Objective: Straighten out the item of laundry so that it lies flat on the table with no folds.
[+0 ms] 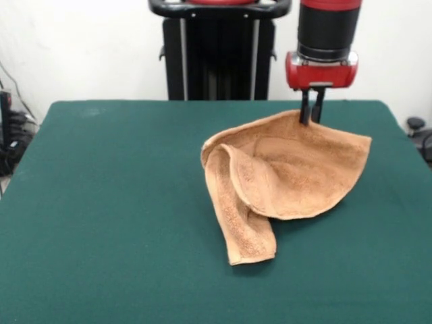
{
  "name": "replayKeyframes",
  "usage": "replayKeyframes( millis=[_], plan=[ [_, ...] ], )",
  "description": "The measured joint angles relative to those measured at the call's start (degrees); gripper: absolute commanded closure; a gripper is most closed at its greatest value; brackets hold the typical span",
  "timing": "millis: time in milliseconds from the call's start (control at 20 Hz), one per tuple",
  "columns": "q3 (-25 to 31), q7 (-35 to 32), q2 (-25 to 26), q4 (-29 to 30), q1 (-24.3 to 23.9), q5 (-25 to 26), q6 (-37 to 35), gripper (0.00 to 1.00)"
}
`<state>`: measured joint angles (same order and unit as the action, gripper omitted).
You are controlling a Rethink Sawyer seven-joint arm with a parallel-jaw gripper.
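- Surface (121,223), dark green and felt-like, fills most of the front view; its near edge and both near corners are cut off by the frame, and only the far edge with its two rounded corners shows whole.
- Pedestal (217,50), black, stands behind the far edge; its top is cut off above.
- Arm (327,30), black with a red collar, comes down from the top edge at the right; everything above the lowest segment is out of frame.
- Towel (283,179), orange-tan terry cloth, sits right of centre, toward the far side. It is not flat: its far edge is lifted where the hand has it, the body sags in a curved sheet, and the left side is doubled over into a thick folded flap that reaches toward the camera. What lies under the folds is hidden, and neither border bands nor a label can be made out.
- Hand (312,115), two thin dark fingers close together, is pinched on the towel's raised far edge; the fingertips themselves are hard to tell from the cloth.
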<state>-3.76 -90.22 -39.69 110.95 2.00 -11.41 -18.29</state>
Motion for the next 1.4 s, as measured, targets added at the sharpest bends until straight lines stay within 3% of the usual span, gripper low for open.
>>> replayKeyframes(
  millis=[550,1400],
  plan=[
    [0.0,0.0,0.1,4.8,-3.6,1.0,2.6,1.00],
    [0.0,0.0,1.7,5.6,-16.4,10.1,4.9,1.00]
  ],
)
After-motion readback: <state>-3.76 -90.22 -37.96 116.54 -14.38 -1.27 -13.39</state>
